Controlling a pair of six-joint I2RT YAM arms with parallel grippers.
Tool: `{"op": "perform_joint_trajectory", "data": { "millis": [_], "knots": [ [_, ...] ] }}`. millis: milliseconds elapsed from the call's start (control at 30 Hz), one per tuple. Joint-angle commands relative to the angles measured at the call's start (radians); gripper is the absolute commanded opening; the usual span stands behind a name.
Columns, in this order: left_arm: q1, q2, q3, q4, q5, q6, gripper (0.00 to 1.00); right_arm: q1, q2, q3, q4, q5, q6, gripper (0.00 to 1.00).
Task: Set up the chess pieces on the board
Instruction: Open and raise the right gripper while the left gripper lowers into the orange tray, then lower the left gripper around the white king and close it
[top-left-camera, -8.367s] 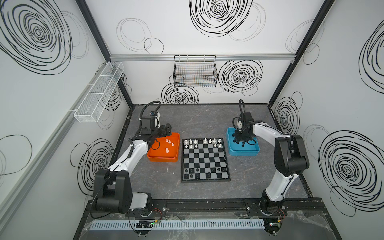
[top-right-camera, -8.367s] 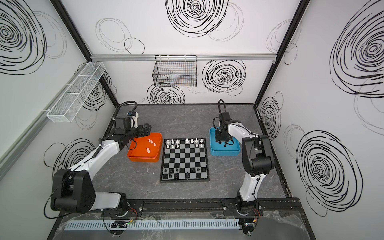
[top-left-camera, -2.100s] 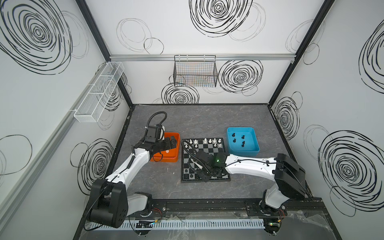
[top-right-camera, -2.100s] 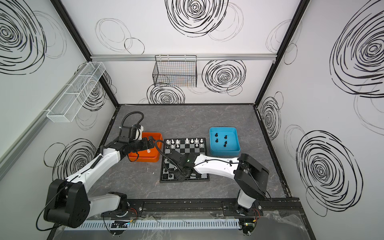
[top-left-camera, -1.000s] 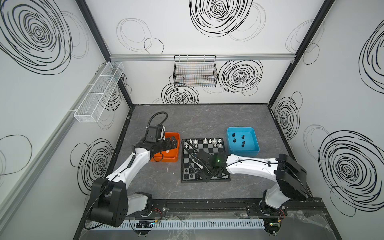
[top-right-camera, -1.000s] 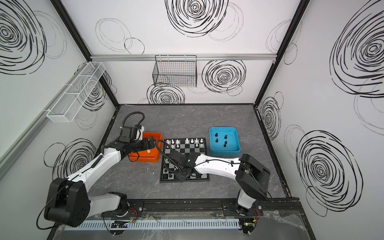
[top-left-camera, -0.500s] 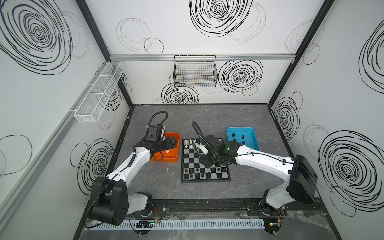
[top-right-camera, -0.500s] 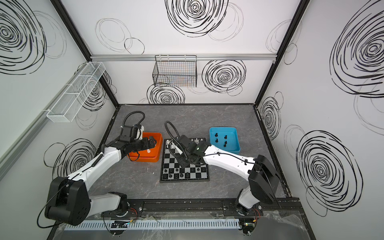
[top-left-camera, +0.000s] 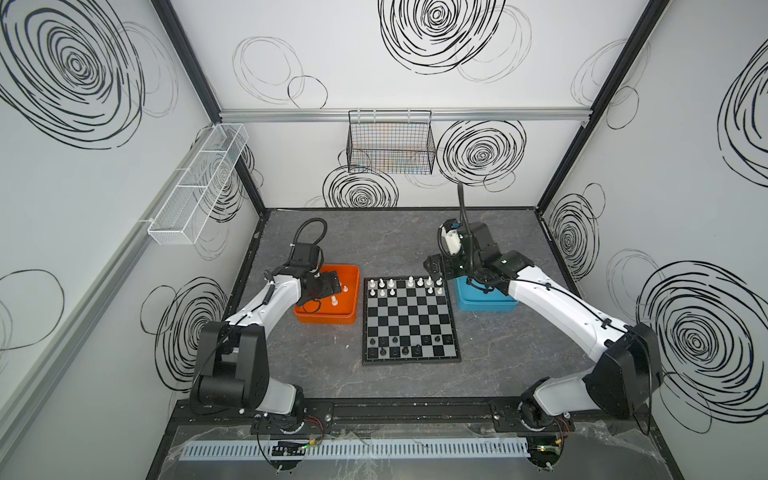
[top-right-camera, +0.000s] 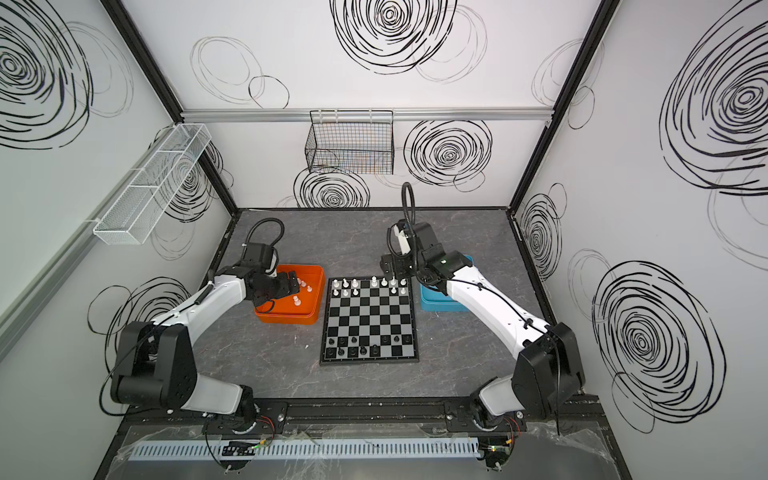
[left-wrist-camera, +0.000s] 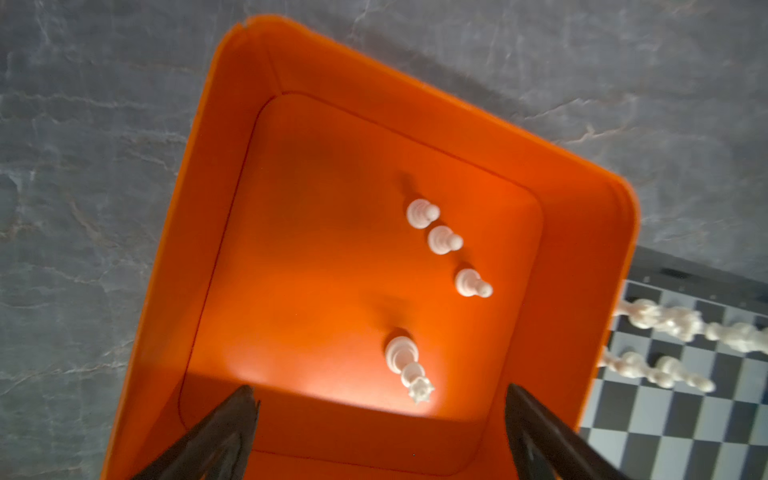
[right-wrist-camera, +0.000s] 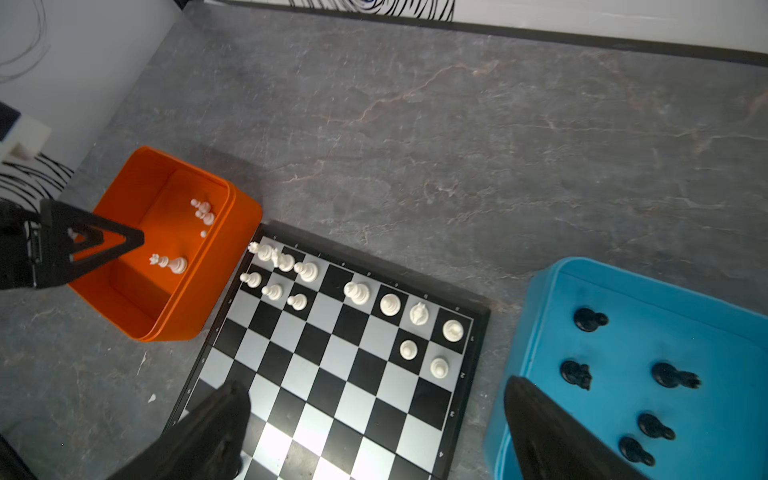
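Setup roughly two-thirds done, by my read. Board (top-left-camera: 411, 320) sits mid-worktop (top-left-camera: 374, 241), orange tray (top-left-camera: 324, 318) just beside it on the left, blue tray (top-left-camera: 486, 305) on the right. White pieces (right-wrist-camera: 357, 293) fill the far end: seven on the back row with one square empty, and five pawns in front, three at one end and two at the other. Waiting in the orange tray: white queen (left-wrist-camera: 409, 365) plus three white pawns (left-wrist-camera: 444, 240), all upright. Black pieces (top-left-camera: 405, 351) on the near two rows: about ten, too small to name. The blue tray holds at least five more; part of it is hidden behind a finger. Left arm: elbow bent, wrist pitched down over the orange tray. Left pincer (left-wrist-camera: 379, 390) has its jaws spread wide and holds nothing, hovering above the queen without touching it. Right arm: stretched diagonally toward the board's far right corner with the wrist raised. Right pincer (right-wrist-camera: 374, 392) points down, fully apart and empty, well above the board edge next to the blue tray.
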Motion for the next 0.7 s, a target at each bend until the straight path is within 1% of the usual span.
{"op": "perform_joint_trajectory", "data": {
  "millis": [0,167,200,300,467,533,667],
  "knots": [
    [0.006,0.034,0.036,-0.035,-0.023,-0.004,0.91,-0.074,-0.052,-0.05,0.1,-0.065,0.004,1.0],
    [0.001,0.093,0.059,-0.04,-0.022,0.002,0.83,-0.147,-0.048,-0.081,0.097,-0.094,-0.006,1.0],
    [-0.002,0.104,0.066,-0.043,-0.024,0.004,0.79,-0.154,-0.045,-0.087,0.098,-0.098,-0.008,1.0],
    [-0.009,0.128,0.082,-0.049,-0.026,0.01,0.7,-0.168,-0.038,-0.101,0.095,-0.104,-0.011,1.0],
    [-0.025,0.166,0.1,-0.059,-0.036,0.014,0.59,-0.182,-0.031,-0.127,0.105,-0.111,-0.013,1.0],
    [-0.031,0.175,0.104,-0.061,-0.036,0.014,0.57,-0.186,-0.026,-0.129,0.103,-0.113,-0.012,1.0],
    [-0.049,0.192,0.121,-0.063,-0.033,0.018,0.57,-0.191,-0.019,-0.129,0.099,-0.117,-0.015,1.0]
  ]
}}
